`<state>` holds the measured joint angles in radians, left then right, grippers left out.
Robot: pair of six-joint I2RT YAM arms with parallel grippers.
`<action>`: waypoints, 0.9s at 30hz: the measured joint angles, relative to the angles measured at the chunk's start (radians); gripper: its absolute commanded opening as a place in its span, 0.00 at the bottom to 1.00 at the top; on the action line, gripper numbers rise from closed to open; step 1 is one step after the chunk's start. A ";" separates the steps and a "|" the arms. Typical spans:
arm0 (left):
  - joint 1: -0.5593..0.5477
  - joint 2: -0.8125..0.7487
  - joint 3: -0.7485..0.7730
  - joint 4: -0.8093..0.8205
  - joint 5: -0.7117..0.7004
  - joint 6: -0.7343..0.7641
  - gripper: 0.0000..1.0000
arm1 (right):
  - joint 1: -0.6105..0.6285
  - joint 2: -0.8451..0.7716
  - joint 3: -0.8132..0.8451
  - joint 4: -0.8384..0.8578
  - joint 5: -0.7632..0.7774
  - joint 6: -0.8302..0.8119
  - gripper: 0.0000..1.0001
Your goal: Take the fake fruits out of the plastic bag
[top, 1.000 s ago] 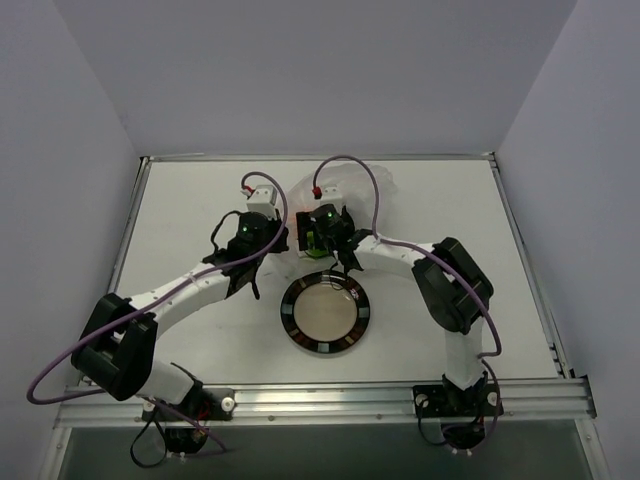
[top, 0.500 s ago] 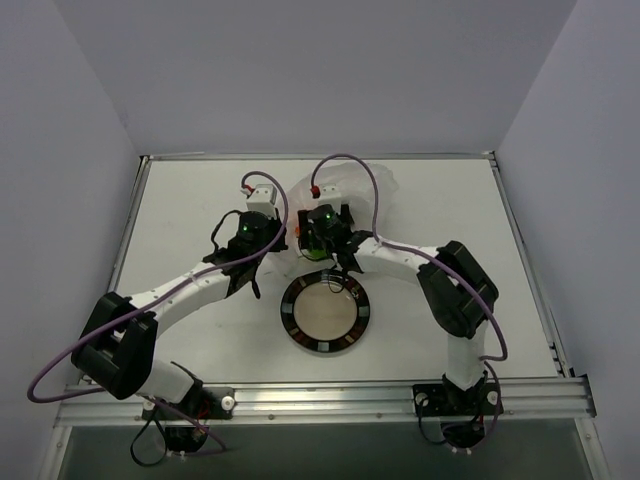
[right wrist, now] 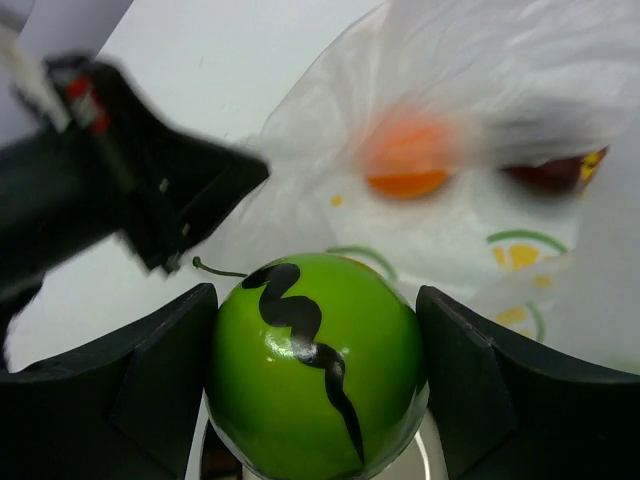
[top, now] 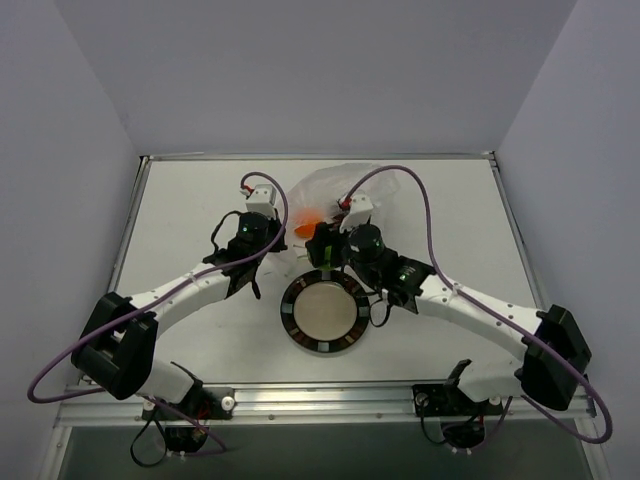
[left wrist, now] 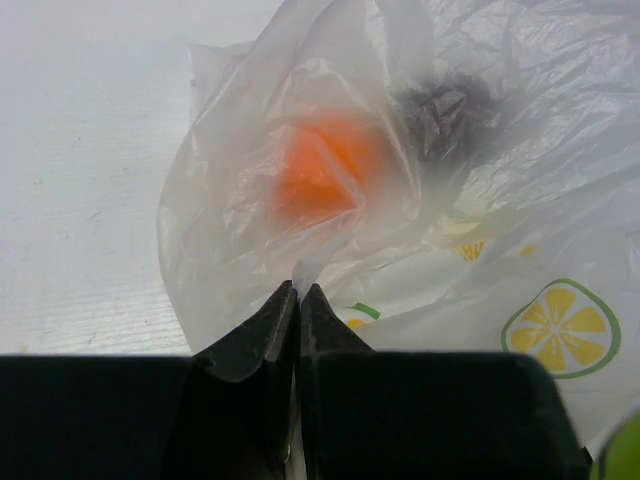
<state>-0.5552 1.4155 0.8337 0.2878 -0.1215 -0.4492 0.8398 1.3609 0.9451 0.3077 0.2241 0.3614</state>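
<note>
The clear plastic bag (top: 345, 188) lies at the back of the table. My left gripper (top: 274, 243) is shut on a fold of its film at the near left edge, as the left wrist view shows (left wrist: 298, 292). The orange fruit (left wrist: 325, 170) and the dark maroon fruit (left wrist: 446, 115) lie inside the bag (left wrist: 480, 230). My right gripper (top: 322, 258) is shut on the bright green fruit (right wrist: 315, 372), which has a black squiggle, and holds it outside the bag's near edge by the plate's far rim. In the right wrist view the orange fruit (right wrist: 405, 158) and maroon fruit (right wrist: 545, 172) show through the film.
A round dark-rimmed plate (top: 292, 318) sits in front of the bag between the two arms. The left arm's gripper (right wrist: 120, 190) is close on the left in the right wrist view. Purple cables loop over both arms.
My right arm has swung its elbow out to the right and drawn the green fruit back from the bag toward the plate. The orange fruit now shows from above. The left gripper has not moved.
</note>
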 measured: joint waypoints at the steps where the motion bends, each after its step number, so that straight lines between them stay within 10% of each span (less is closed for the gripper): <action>1: 0.000 0.000 -0.002 0.001 0.000 0.000 0.02 | 0.018 -0.026 -0.026 -0.005 -0.012 0.003 0.49; 15: 0.000 0.000 -0.013 0.009 0.000 0.000 0.02 | 0.177 -0.005 -0.302 0.005 0.019 0.100 0.55; 20: 0.000 0.000 -0.013 0.010 0.000 0.000 0.02 | 0.188 0.058 -0.284 0.032 0.060 0.112 0.99; 27: 0.000 0.000 -0.013 0.010 -0.003 0.000 0.02 | 0.237 0.039 -0.164 -0.055 0.095 0.079 0.89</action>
<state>-0.5552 1.4155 0.8204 0.2977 -0.1249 -0.4488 1.0771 1.4002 0.7807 0.2527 0.3187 0.4408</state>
